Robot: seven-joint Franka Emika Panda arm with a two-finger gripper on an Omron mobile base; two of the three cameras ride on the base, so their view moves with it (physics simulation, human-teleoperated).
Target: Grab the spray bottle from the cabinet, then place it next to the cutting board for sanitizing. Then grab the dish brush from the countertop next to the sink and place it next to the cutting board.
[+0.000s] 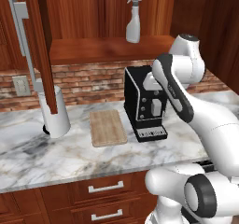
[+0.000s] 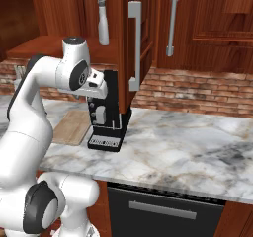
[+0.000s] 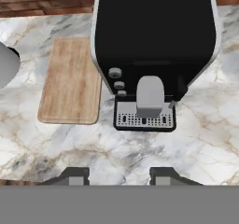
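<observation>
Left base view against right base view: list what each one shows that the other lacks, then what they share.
Left base view alone: two drawers under the countertop.

Right base view alone: a second closed cabinet door with a bar handle, and a dark appliance front below the countertop.

Both: the white container, a wall outlet, the spray bottle on the cabinet shelf, the cutting board, the black coffee machine, brick backsplash.

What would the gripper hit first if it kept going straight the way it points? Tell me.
Probably the bare marble countertop just in front of the coffee machine. The gripper looks down at that patch, with nothing between its fingertips and the stone. Depth is hard to judge, so the machine's drip tray may lie close to the line.
</observation>
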